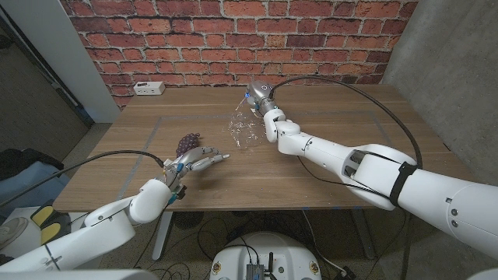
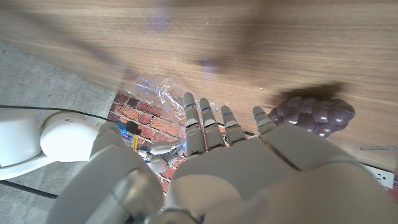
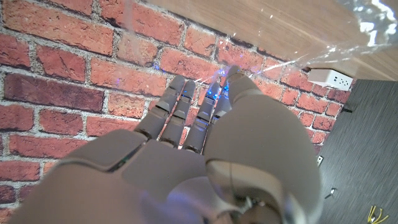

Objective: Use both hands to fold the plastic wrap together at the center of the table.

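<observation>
No writing can be read anywhere; the plastic wrap (image 1: 242, 127) lies crumpled past the table's (image 1: 327, 187) middle, its far corner pinched and lifted by the right hand (image 1: 257, 95), while the left hand (image 1: 198, 159) hovers empty with fingers spread beside purple grapes (image 1: 187, 142), with bare wood nearer the front edge.

— Where does the plastic wrap (image 1: 243, 127) lie?
— On the bench (image 1: 327, 171), near its middle, toward the far side.

— And the right hand (image 1: 257, 95)?
— Behind the wrap, at its far right edge, with a strip of wrap at the fingertips (image 3: 234, 73). The brick wall (image 1: 233, 39) stands behind the bench.

— What lies left of the wrap?
— A bunch of grapes (image 1: 187, 142), nearer the front. The left hand (image 1: 198, 159) is just in front of the grapes, fingers reaching toward the wrap.

— Anything further back?
— A power strip (image 1: 148, 88), at the far left corner of the bench.
</observation>
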Tool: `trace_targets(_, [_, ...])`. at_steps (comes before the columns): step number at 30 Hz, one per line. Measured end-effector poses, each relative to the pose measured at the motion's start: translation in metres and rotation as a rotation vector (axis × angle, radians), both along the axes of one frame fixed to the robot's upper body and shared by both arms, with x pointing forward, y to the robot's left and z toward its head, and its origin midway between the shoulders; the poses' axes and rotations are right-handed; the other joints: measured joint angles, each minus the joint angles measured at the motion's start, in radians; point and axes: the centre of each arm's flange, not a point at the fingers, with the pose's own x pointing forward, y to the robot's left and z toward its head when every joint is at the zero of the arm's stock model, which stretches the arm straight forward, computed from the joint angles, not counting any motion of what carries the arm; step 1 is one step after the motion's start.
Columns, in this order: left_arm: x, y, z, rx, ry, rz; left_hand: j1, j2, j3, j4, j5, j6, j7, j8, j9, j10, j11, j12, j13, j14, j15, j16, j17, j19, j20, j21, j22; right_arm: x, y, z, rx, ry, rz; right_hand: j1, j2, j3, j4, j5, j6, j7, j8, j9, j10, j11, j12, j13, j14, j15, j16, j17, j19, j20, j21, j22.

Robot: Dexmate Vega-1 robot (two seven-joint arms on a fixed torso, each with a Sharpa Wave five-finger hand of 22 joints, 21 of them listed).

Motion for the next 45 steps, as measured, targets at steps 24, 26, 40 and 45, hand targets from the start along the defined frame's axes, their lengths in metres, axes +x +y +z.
trace_targets(24, [0.002, -0.009, 0.013, 0.014, -0.032, -0.016, 0.001, 0.021, -0.008, 0.008, -0.008, -0.087, -0.037, -0.045, 0.005, -0.045, -0.004, -0.035, 0.0, 0.004, -0.004, -0.012, 0.0, 0.022, -0.007, -0.008, 0.0, 0.01, -0.028, 0.003, -0.011, 0.068, -0.148, -0.032, 0.011, -0.002, 0.028, 0.0, -0.205, -0.115, -0.19, -0.089, -0.144, -0.008, -0.059, -0.017, -0.067, 0.002, -0.033, 0.012, -0.041, 0.009, 0.008, -0.002])
trace_targets(26, [0.002, -0.011, 0.015, 0.017, -0.041, -0.024, 0.006, 0.029, -0.008, 0.008, -0.008, -0.135, -0.055, -0.049, 0.005, -0.073, -0.004, -0.046, 0.0, 0.004, -0.004, -0.012, 0.0, 0.022, -0.007, -0.008, 0.0, 0.008, -0.033, 0.002, 0.001, 0.069, -0.147, -0.04, 0.018, 0.0, 0.036, 0.0, -0.2, -0.111, -0.19, -0.09, -0.143, -0.007, -0.059, -0.017, -0.067, 0.002, -0.033, 0.011, -0.041, 0.009, 0.015, -0.002])
trace_targets(40, [0.008, -0.029, 0.031, 0.052, -0.101, -0.061, 0.037, 0.18, 0.047, 0.024, -0.044, -0.198, -0.062, -0.037, 0.004, -0.115, -0.006, -0.054, 0.005, 0.002, -0.02, -0.017, 0.004, 0.062, -0.07, -0.019, 0.005, -0.024, -0.077, -0.017, 0.159, 0.072, -0.091, -0.1, 0.008, 0.005, 0.083, 0.004, -0.182, -0.078, -0.199, -0.103, -0.132, 0.022, -0.059, -0.021, -0.052, 0.005, -0.053, 0.002, -0.043, 0.029, 0.015, -0.002])
trace_targets(45, [0.018, -0.035, 0.043, 0.054, -0.108, -0.073, 0.06, 0.217, 0.075, 0.019, -0.053, -0.188, -0.052, -0.037, 0.002, -0.111, -0.007, -0.054, 0.005, 0.002, -0.02, -0.017, 0.002, 0.057, -0.075, -0.022, 0.005, -0.036, -0.094, -0.028, 0.223, 0.071, -0.076, -0.109, 0.008, 0.006, 0.083, 0.004, -0.187, -0.072, -0.202, -0.103, -0.132, 0.025, -0.055, -0.021, -0.052, 0.005, -0.055, 0.002, -0.045, 0.031, 0.015, -0.002])
